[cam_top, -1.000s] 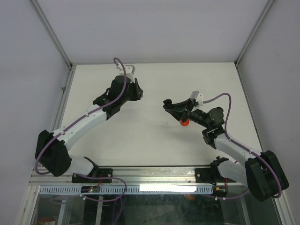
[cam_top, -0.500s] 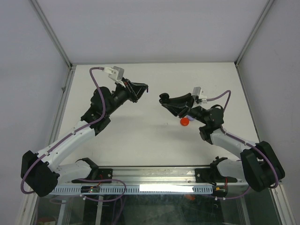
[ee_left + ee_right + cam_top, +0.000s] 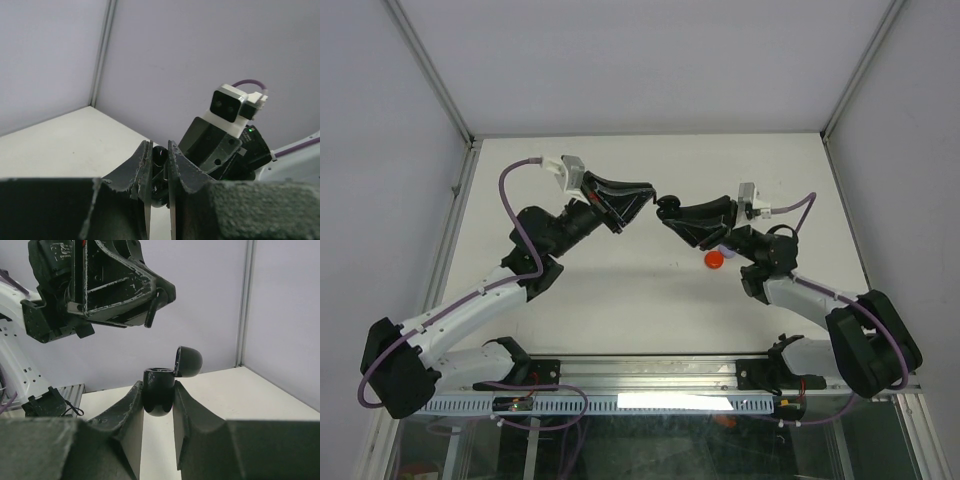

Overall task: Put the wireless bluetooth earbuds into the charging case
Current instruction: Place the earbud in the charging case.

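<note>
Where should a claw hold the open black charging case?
Grip the rounded lower body of the charging case, pinched side to side, coming from the end opposite its mouth, as the right claw does. The lid stands hinged open above the rim, so the top is free for the left claw and its black earbud.

Red round thing in full view beneath the right gripper

top: I look down from high above the near edge, whole table in frame | left wrist: close along left claw, facing right arm | right wrist: close along right claw, facing left arm | shared: claw tips meeting mid-air
</note>
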Available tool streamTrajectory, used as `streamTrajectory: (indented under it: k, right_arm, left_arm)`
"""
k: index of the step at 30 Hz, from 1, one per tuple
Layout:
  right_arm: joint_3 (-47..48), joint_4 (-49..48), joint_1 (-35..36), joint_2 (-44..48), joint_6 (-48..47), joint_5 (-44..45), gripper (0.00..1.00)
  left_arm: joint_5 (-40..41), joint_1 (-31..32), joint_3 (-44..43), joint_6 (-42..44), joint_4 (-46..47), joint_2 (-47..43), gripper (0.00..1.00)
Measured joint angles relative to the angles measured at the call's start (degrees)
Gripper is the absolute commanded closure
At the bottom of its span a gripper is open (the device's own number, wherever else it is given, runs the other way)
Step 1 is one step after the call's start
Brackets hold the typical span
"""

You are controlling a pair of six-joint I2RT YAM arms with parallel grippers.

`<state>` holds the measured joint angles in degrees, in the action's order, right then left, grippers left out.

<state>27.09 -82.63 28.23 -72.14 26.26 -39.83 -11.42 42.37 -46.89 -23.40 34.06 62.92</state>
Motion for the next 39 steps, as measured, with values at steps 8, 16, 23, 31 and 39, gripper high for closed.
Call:
streamTrajectory:
  k: [8, 16, 23, 31, 39]
  right_arm:
    - [0.0, -1.7, 0.2, -0.4, 3.8, 0.5, 1.0]
    - [0.0, -2.0, 0.5, -0.5, 5.7, 0.6, 1.0]
    - [0.0, -2.0, 0.5, -0.3, 6.1, 0.6, 1.0]
    - [0.0, -2.0, 0.5, 0.0, 6.4, 0.6, 1.0]
    - [0.0, -2.0, 0.6, 0.2, 6.5, 0.6, 1.0]
  left_arm:
    - [-0.7, 2.7, 0.9, 0.1, 5.0, 0.7, 0.97]
    - [-0.6, 4.2, 0.9, 0.7, 5.4, 2.7, 0.97]
    - [-0.3, 5.0, 1.3, 1.4, 5.7, 3.6, 0.97]
    - [2.9, 4.9, 2.9, 1.9, 6.5, 2.9, 0.97]
    - [3.9, 5.0, 3.2, 2.0, 6.6, 2.9, 0.97]
